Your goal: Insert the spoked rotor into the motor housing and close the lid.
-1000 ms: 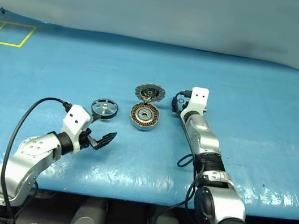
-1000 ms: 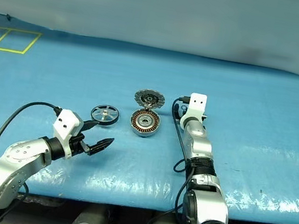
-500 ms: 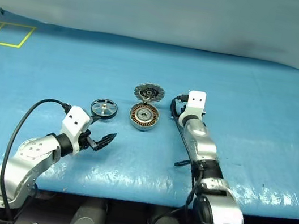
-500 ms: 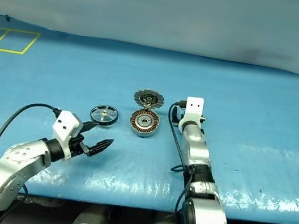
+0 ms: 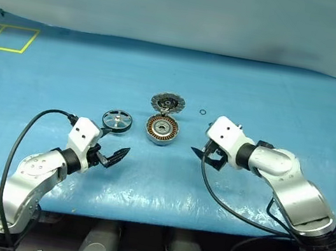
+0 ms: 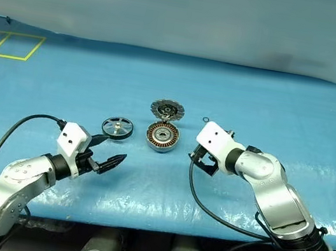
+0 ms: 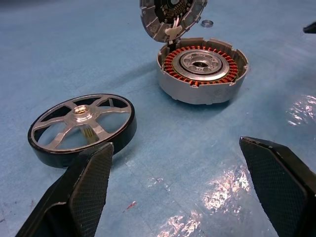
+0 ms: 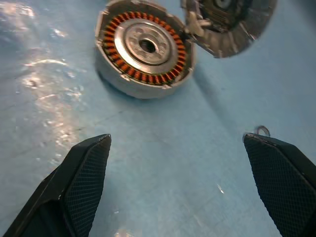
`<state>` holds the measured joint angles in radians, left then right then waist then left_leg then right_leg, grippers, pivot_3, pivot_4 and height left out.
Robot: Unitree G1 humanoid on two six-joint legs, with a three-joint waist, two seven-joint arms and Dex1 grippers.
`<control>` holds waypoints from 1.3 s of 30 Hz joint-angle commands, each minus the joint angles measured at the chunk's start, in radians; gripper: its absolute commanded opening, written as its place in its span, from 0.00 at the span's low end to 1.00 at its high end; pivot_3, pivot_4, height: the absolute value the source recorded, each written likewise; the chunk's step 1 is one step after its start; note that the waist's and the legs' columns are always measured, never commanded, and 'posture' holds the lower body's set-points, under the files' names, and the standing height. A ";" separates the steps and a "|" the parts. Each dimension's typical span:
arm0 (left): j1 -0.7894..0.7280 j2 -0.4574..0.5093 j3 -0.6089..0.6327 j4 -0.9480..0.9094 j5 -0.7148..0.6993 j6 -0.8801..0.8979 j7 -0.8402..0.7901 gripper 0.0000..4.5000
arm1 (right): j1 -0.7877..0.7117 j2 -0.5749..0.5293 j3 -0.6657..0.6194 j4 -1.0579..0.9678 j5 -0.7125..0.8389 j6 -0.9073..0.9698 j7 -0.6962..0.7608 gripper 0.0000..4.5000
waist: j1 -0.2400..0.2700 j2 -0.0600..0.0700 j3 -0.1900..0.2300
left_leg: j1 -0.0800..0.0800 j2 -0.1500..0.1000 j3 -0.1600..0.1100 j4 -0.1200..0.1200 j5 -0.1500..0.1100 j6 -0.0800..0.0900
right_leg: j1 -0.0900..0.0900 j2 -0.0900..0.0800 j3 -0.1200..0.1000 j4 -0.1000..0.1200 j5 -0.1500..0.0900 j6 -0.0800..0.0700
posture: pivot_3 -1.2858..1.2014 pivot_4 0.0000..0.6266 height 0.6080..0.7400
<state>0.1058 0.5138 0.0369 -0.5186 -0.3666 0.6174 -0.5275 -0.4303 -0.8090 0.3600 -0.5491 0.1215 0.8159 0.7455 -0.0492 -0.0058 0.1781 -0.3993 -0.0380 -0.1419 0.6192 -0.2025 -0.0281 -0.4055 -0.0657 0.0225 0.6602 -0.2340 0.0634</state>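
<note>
Right arm pulled back from lid (image 5: 168, 103)
Both grippers, left (image 5: 113, 155) and right (image 5: 207, 158), released and empty; wheel (image 5: 118, 121) not yet in housing (image 5: 162, 129)

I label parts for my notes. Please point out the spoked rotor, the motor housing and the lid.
spoked rotor (image 7: 80, 115): left wrist view, on its silver centre hub.
motor housing (image 7: 202, 61): left wrist view, on its silver bearing centre.
lid (image 5: 167, 104): left eye view, on its dark inner centre.
</note>
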 commanded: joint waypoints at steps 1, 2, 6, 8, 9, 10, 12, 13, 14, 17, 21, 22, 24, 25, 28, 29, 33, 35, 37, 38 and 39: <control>-0.015 -0.003 -0.008 -0.001 -0.003 -0.022 -0.011 0.99 | -0.119 0.003 0.100 0.022 -0.025 -0.059 0.119 1.00 | 0.001 -0.001 0.000 | 0.000 0.000 0.000 0.000 0.000 0.000 | 0.000 0.000 0.000 0.000 0.000 0.000 | 0.52 0.24 1.00; -0.016 -0.003 -0.010 0.001 -0.002 -0.025 -0.012 0.99 | -0.152 0.010 0.132 0.047 -0.046 -0.075 0.137 1.00 | 0.003 -0.001 0.001 | -0.001 0.000 0.000 0.000 0.000 0.000 | 0.000 0.000 0.000 0.000 0.000 0.000 | 0.52 0.24 1.00; -0.013 0.005 -0.026 0.005 0.016 -0.047 -0.022 0.99 | -0.280 0.089 0.248 0.198 -0.105 -0.166 0.219 1.00 | 0.012 -0.002 0.001 | -0.001 0.000 0.000 0.000 0.000 0.000 | -0.001 0.000 0.000 -0.001 0.001 0.001 | 0.52 0.24 1.00; 0.002 0.011 -0.036 0.000 0.036 -0.064 -0.021 0.99 | -0.318 0.143 0.275 0.281 -0.122 -0.203 0.239 1.00 | 0.013 -0.003 0.001 | -0.002 0.000 0.000 0.000 0.000 0.000 | -0.002 0.000 0.000 -0.001 0.001 0.001 | 0.52 0.24 1.00; 0.012 0.014 -0.044 -0.003 0.050 -0.077 -0.020 0.99 | -0.335 0.167 0.290 0.322 -0.137 -0.227 0.247 1.00 | 0.013 -0.003 0.002 | -0.002 0.000 0.000 -0.001 0.000 0.000 | -0.002 0.000 0.000 -0.001 0.002 0.001 | 0.52 0.24 1.00; 0.026 0.016 -0.052 -0.008 0.065 -0.093 -0.019 0.99 | -0.349 0.194 0.298 0.359 -0.143 -0.248 0.258 1.00 | 0.013 -0.003 0.002 | -0.002 0.000 0.000 -0.001 0.000 0.000 | -0.002 0.000 0.000 -0.001 0.003 0.004 | 0.52 0.24 1.00; 0.048 0.015 -0.064 -0.017 0.086 -0.119 -0.018 0.99 | -0.372 0.232 0.309 0.419 -0.158 -0.283 0.273 1.00 | 0.013 -0.003 0.002 | -0.002 0.000 0.000 -0.001 -0.001 -0.001 | -0.003 0.000 0.000 -0.001 0.004 0.005 | 0.52 0.24 1.00; 0.054 0.014 -0.067 -0.019 0.090 -0.125 -0.018 0.99 | -0.377 0.244 0.309 0.439 -0.167 -0.297 0.279 1.00 | 0.014 -0.003 0.002 | -0.003 -0.001 0.000 -0.002 -0.001 -0.001 | -0.004 0.000 0.000 -0.001 0.005 0.004 | 0.52 0.24 1.00; 0.061 0.010 -0.070 -0.022 0.093 -0.127 -0.017 0.99 | -0.386 0.256 0.313 0.475 -0.185 -0.318 0.278 1.00 | 0.016 -0.003 0.002 | -0.003 -0.001 0.000 -0.002 -0.001 -0.001 | -0.004 -0.001 0.000 -0.001 0.006 0.002 | 0.52 0.24 1.00; 0.074 0.002 -0.076 -0.030 0.094 -0.130 -0.015 0.99 | -0.397 0.280 0.314 0.539 -0.218 -0.359 0.285 1.00 | 0.016 -0.003 0.002 | -0.003 -0.001 -0.001 -0.002 -0.001 -0.001 | -0.004 0.000 0.000 -0.001 0.006 0.001 | 0.52 0.24 1.00; 0.080 -0.003 -0.078 -0.035 0.095 -0.129 -0.011 0.99 | -0.396 0.295 0.305 0.571 -0.243 -0.378 0.304 1.00 | 0.015 -0.003 0.002 | -0.003 -0.001 -0.001 -0.002 -0.001 -0.001 | -0.004 0.000 0.000 -0.001 0.006 0.003 | 0.52 0.24 1.00; 0.081 -0.003 -0.079 -0.035 0.096 -0.128 -0.010 0.99 | -0.395 0.297 0.302 0.578 -0.249 -0.381 0.307 1.00 | 0.014 -0.003 0.002 | -0.003 -0.001 -0.001 -0.002 -0.001 -0.001 | -0.004 0.000 0.000 -0.001 0.006 0.003 | 0.52 0.24 1.00; 0.082 -0.002 -0.080 -0.036 0.097 -0.126 -0.008 0.99 | -0.392 0.301 0.298 0.586 -0.256 -0.384 0.313 1.00 | 0.013 -0.003 0.002 | -0.003 -0.001 -0.001 -0.002 -0.001 -0.001 | -0.004 0.000 0.000 -0.001 0.006 0.003 | 0.52 0.24 1.00; 0.081 -0.002 -0.081 -0.036 0.096 -0.126 -0.008 0.99 | -0.390 0.302 0.297 0.593 -0.261 -0.385 0.315 1.00 | 0.013 -0.003 0.002 | -0.003 -0.001 -0.001 -0.002 -0.001 -0.001 | -0.004 0.000 0.000 -0.001 0.006 0.003 | 0.52 0.24 1.00; 0.077 -0.002 -0.083 -0.034 0.095 -0.126 -0.010 0.99 | -0.387 0.308 0.295 0.621 -0.274 -0.392 0.315 1.00 | 0.013 -0.003 0.002 | -0.003 -0.001 -0.001 -0.002 -0.001 -0.001 | -0.004 0.000 0.000 -0.001 0.006 0.003 | 0.52 0.24 1.00; 0.075 -0.002 -0.084 -0.033 0.094 -0.126 -0.010 0.99 | -0.387 0.313 0.292 0.631 -0.276 -0.393 0.314 1.00 | 0.013 -0.003 0.002 | -0.003 -0.001 -0.001 -0.002 -0.001 -0.001 | -0.004 0.000 0.000 -0.001 0.006 0.003 | 0.52 0.24 1.00; 0.070 -0.003 -0.089 -0.032 0.093 -0.125 -0.012 0.99 | -0.391 0.326 0.290 0.676 -0.295 -0.406 0.310 1.00 | 0.013 -0.003 0.002 | -0.003 -0.001 -0.001 -0.001 -0.001 -0.001 | -0.004 0.000 0.000 -0.001 0.006 0.003 | 0.52 0.24 1.00; 0.070 -0.004 -0.090 -0.032 0.092 -0.125 -0.012 0.99 | -0.391 0.329 0.291 0.689 -0.304 -0.409 0.313 1.00 | 0.013 -0.003 0.002 | -0.003 -0.001 -0.001 -0.002 -0.001 -0.001 | -0.004 0.000 0.000 -0.001 0.006 0.002 | 0.52 0.24 1.00; 0.070 -0.005 -0.091 -0.033 0.091 -0.125 -0.012 0.99 | -0.391 0.328 0.297 0.703 -0.325 -0.414 0.312 1.00 | 0.013 -0.003 0.002 | -0.003 -0.001 -0.001 -0.002 -0.001 -0.001 | -0.004 0.000 0.000 -0.001 0.006 0.002 | 0.52 0.24 1.00; 0.070 -0.006 -0.092 -0.032 0.092 -0.125 -0.012 0.99 | -0.390 0.329 0.297 0.708 -0.333 -0.415 0.310 1.00 | 0.013 -0.003 0.002 | -0.003 -0.001 -0.001 -0.002 -0.001 -0.001 | -0.004 0.000 0.000 -0.001 0.006 0.002 | 0.52 0.24 1.00; 0.070 -0.007 -0.093 -0.032 0.092 -0.125 -0.011 0.99 | -0.388 0.331 0.297 0.711 -0.336 -0.415 0.309 1.00 | 0.013 -0.003 0.002 | -0.003 -0.001 -0.001 -0.001 -0.001 -0.001 | -0.004 0.000 0.000 -0.001 0.006 0.003 | 0.52 0.24 1.00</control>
<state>0.1794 0.5118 -0.0516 -0.5103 -0.2766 0.5116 -0.5396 -0.8057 -0.4787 0.6791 0.1560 -0.1946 0.4095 1.0539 -0.0362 -0.0085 0.1797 -0.4022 -0.0387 -0.1424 0.6178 -0.2031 -0.0289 -0.4095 -0.0660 0.0222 0.6596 -0.2279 0.0661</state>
